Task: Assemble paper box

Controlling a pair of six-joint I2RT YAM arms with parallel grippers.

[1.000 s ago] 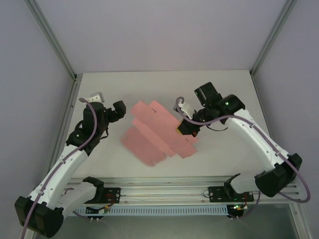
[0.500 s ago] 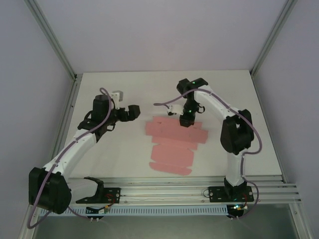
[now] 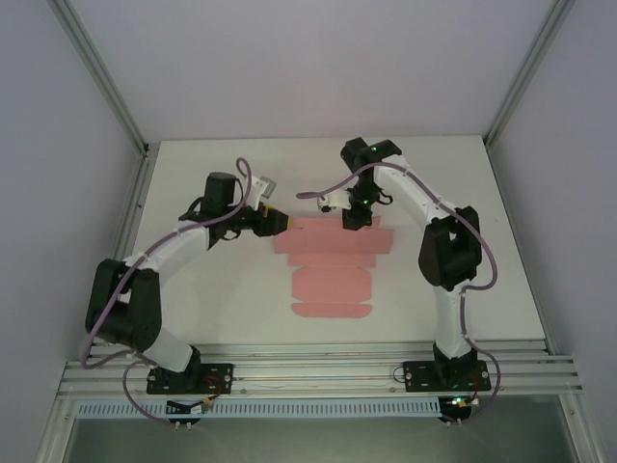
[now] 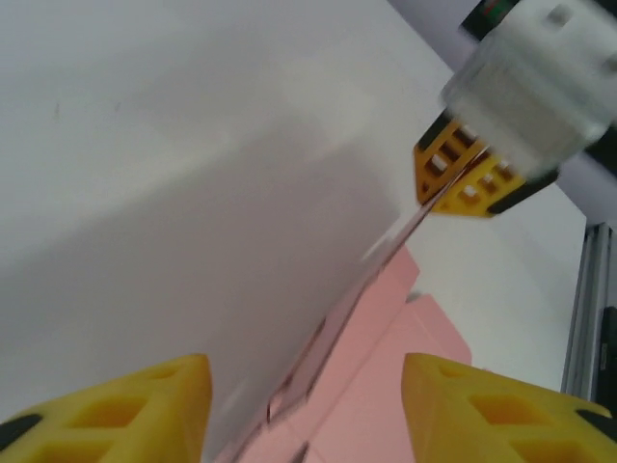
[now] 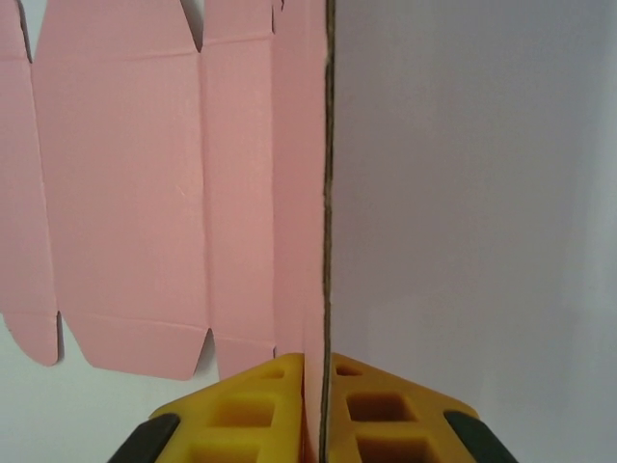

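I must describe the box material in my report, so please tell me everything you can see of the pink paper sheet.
The pink paper sheet is thin salmon-pink card, die-cut with fold lines, notches and rounded flaps, and not yet a box. Most of it lies flat on the white table, midway between the arms. Its far strip is folded up, showing a pale back. The right pincer is shut on that strip's edge. The open left pincer straddles the strip's left end.
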